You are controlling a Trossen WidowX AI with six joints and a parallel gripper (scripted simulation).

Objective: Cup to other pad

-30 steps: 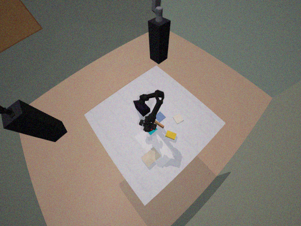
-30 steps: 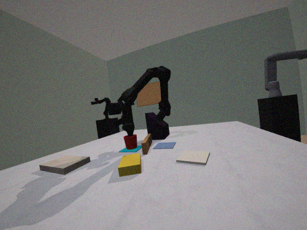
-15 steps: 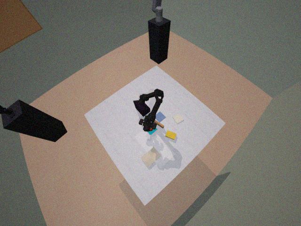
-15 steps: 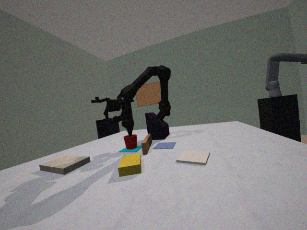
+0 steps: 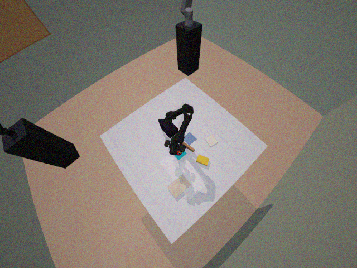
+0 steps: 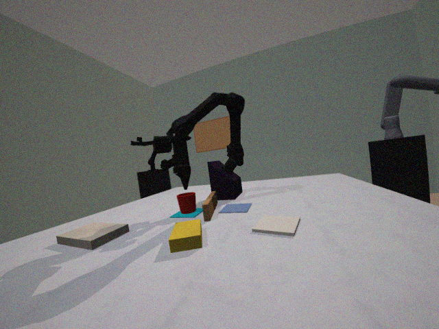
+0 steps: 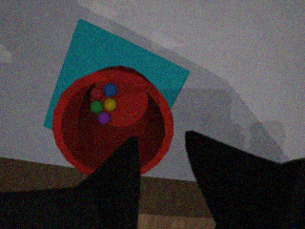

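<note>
The red cup (image 6: 186, 203) (image 7: 169, 125) stands upright on the teal pad (image 6: 175, 214) (image 7: 78, 50) (image 5: 181, 156). Several coloured marbles (image 7: 104, 104) lie inside it at the bottom. The gripper (image 6: 185, 188) (image 7: 162, 135) is open and empty, its fingertips above the cup's rim. In the wrist view one finger overlaps the near side of the rim and the other is to the right of the cup. The blue pad (image 5: 190, 138) (image 6: 235, 208) lies on the other side of the brown block, with nothing on it.
The brown upright block (image 5: 188, 146) (image 6: 210, 206) stands between the two pads. A yellow block (image 5: 202, 159) (image 6: 186, 234), a cream tile (image 5: 211, 140) (image 6: 276, 225) and a thicker beige slab (image 5: 178, 187) (image 6: 92, 234) lie on the white table top (image 5: 230, 138).
</note>
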